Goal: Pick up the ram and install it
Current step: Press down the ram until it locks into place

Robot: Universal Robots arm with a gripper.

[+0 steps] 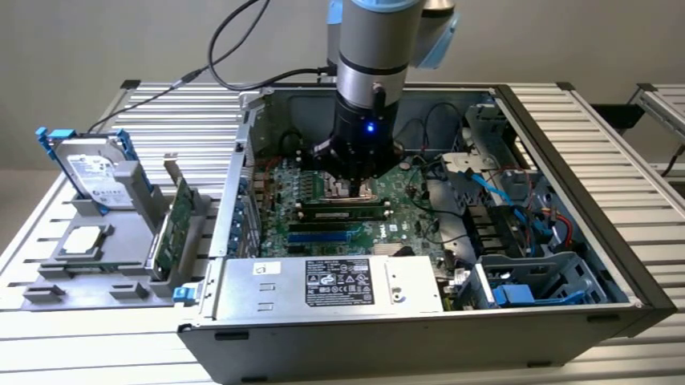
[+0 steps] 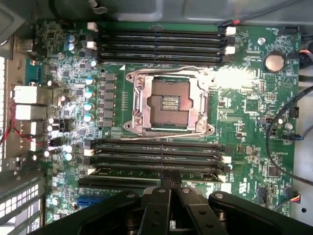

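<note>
Green ram (image 2: 156, 172) sits in its slot; the gripper (image 2: 171, 180), jaws closed, presses at its six-o'clock edge.

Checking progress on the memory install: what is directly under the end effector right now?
Under the shut end effector lies the ram, seated in a black memory slot on the motherboard. The fingertips cover its middle.

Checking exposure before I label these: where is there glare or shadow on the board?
Wrist view: bright glare washes out the motherboard beside the CPU socket, and some capacitors glint. The hand is dark against it. Exterior view: even room light; the case interior is shaded under the arm.
</note>
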